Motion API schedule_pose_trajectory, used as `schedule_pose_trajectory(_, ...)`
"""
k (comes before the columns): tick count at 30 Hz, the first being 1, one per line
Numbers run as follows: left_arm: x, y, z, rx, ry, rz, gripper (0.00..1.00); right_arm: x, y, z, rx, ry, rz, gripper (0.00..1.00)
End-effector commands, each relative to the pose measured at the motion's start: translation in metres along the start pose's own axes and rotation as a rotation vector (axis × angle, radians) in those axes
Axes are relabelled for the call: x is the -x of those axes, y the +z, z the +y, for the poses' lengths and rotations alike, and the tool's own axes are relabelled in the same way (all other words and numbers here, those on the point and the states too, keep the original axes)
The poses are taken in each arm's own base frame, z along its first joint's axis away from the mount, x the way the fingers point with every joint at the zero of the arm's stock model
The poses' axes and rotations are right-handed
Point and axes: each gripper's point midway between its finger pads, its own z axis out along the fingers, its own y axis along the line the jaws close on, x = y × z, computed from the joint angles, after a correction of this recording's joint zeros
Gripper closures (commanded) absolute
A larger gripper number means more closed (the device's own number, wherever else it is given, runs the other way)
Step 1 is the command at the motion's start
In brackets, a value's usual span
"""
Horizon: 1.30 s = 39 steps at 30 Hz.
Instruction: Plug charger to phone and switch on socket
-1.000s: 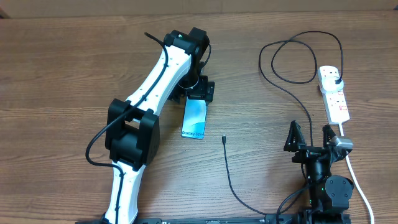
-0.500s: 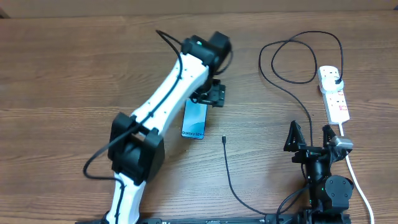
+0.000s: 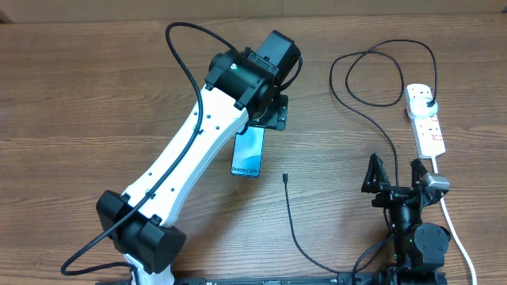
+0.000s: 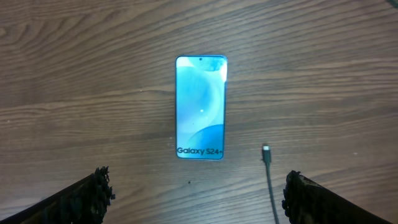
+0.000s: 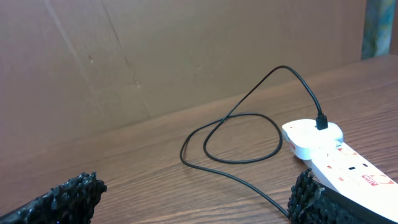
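The phone [image 3: 248, 154] lies flat mid-table, its blue-teal screen up; it shows whole in the left wrist view [image 4: 200, 107]. The charger cable's free tip [image 3: 283, 177] lies just right of the phone [image 4: 266, 151]. The black cable [image 3: 372, 127] loops back to its plug [image 3: 428, 101] in the white socket strip [image 3: 426, 120], also seen in the right wrist view [image 5: 339, 155]. My left gripper [image 4: 196, 196] is open and empty above the phone's far end; the arm hides that end overhead. My right gripper [image 3: 394, 174] is open and empty at the front right, near the strip.
The strip's white cord [image 3: 458, 237] runs toward the front right edge. The black cable [image 3: 295, 229] crosses the table between the phone and the right arm. A brown cardboard wall [image 5: 155, 50] stands behind the table.
My left arm has risen and turned, its wrist still over the phone's far end. The phone, cable and right arm have not moved.
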Motion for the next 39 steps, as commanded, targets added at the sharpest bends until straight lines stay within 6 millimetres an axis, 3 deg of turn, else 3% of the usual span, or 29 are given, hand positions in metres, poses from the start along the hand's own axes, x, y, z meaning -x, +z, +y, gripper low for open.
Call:
schedule_pose_trajectory(1,-0.005,0.02,0.006,0.043,-0.029,0.017,0.06,-0.002,0.0,0.001,0.007,-0.002,-0.002,0.0)
schedule_pose_trajectory(10,-0.016,0.089,-0.005,0.007,-0.023,0.023,0.0,-0.002,0.0,0.001,0.007,-0.002,-0.002,0.0)
schedule_pose_trajectory(17,-0.025,0.119,-0.005,0.007,-0.015,0.013,0.0,-0.002,0.0,0.001,0.007,-0.002,-0.002,0.0)
schedule_pose_trajectory(24,-0.03,0.126,0.01,0.038,-0.033,0.041,0.01,-0.002,0.0,0.001,0.007,-0.002,-0.002,0.0)
schedule_pose_trajectory(33,-0.02,0.132,0.031,0.05,-0.091,0.035,0.01,-0.002,0.0,0.001,0.007,-0.002,-0.002,0.0)
schedule_pose_trajectory(39,-0.027,0.139,0.022,0.001,-0.097,0.057,0.01,-0.002,0.0,0.001,0.007,-0.002,-0.002,0.0)
